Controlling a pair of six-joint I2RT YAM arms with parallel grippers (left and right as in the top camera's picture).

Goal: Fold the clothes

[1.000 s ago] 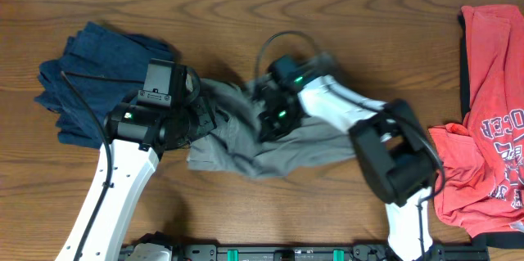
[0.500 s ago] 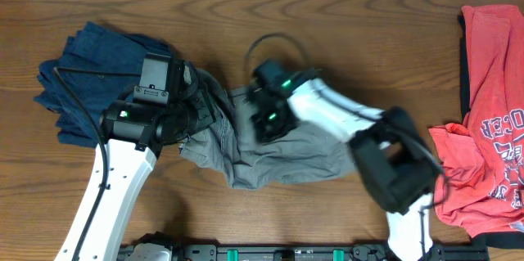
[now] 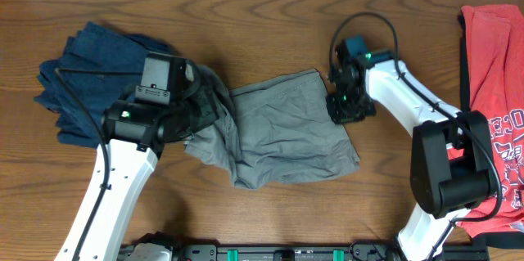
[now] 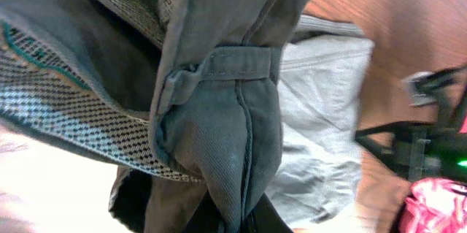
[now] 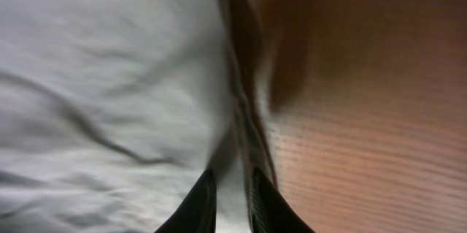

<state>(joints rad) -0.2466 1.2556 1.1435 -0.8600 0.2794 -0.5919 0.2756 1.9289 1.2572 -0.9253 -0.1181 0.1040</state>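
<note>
R claw [image 5: 232, 205] on seamed hem [image 5: 244, 116], wrinkled grey twill shorts [image 3: 278, 134].

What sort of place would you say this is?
Probably a robotics lab bench: a left arm and right arm at a wooden table, working on grey shorts, with a blue garment and red T-shirt lying nearby.

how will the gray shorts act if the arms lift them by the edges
Probably floppy: the gray shorts wrinkle and bunch at the left gripper. Likely light, being thin cloth, so they should sag between grips. The thick waistband may hold shape slightly better.
</note>
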